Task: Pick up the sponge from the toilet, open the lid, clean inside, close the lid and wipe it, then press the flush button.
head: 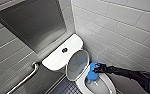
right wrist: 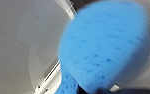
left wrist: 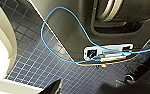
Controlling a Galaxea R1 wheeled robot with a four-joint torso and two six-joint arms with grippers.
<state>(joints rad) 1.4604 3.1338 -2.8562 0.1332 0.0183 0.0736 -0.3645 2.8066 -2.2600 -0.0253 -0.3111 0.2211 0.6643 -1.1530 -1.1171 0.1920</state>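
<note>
- The toilet [head: 91, 86] stands in the lower middle of the head view, set into a corner of pale tiled wall [head: 121, 27].
- Its white tank top [head: 58, 56] runs diagonally across the centre of the frame, with a dark round flush button [head: 64, 50] in the middle of it.
- The lid [head: 77, 65] is raised, tilted back toward the tank, and its greyish underside faces the open bowl.
- The right arm, wrapped in glossy black, comes in from the lower right edge of the frame. The right gripper [head: 98, 68] is clamped on the sponge [head: 92, 72].
- The sponge is bright blue and sits at the gripper's tip, over the back of the bowl just right of the raised lid. Whether it touches the ceramic cannot be told.
- In the right wrist view the sponge [right wrist: 103, 50] looms large and blurred, with the lid's smooth pale underside [right wrist: 18, 42] beside it.
- A metal grab bar [head: 26, 78] slants across the lower left of the head view, and a dark recessed panel [head: 33, 22] takes the upper left.
- Dark blue small-tiled floor [head: 66, 88] shows at the bottom edge, left of the bowl.
- In the left wrist view the left gripper [left wrist: 78, 90] hangs over the same blue floor [left wrist: 41, 67]. It is fully open.
- A thin blue cable [left wrist: 44, 43] loops in front of the robot's dark base [left wrist: 73, 25].
</note>
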